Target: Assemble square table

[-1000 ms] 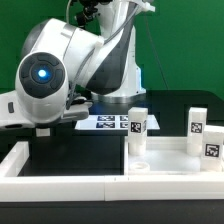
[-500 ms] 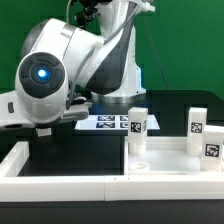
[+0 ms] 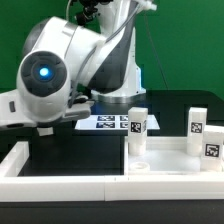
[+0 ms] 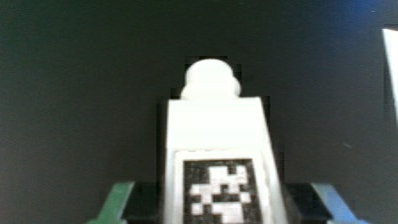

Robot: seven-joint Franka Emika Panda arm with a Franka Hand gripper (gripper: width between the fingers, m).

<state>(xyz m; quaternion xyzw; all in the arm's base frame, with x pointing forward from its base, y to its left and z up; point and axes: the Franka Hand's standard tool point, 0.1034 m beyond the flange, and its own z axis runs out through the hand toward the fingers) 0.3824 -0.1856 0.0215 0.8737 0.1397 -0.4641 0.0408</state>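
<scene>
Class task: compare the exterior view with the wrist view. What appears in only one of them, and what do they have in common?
Only the exterior view shows the robot arm, the marker board, the square tabletop and three upright legs standing in it. Only the wrist view shows a white tagged leg close up between the gripper fingers. Both show the black surface and tagged white legs.

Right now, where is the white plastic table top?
In the exterior view, the white plastic square table top lies at the lower right on the black surface, with three upright tagged white legs standing on it, beside the front white wall bar.
</scene>
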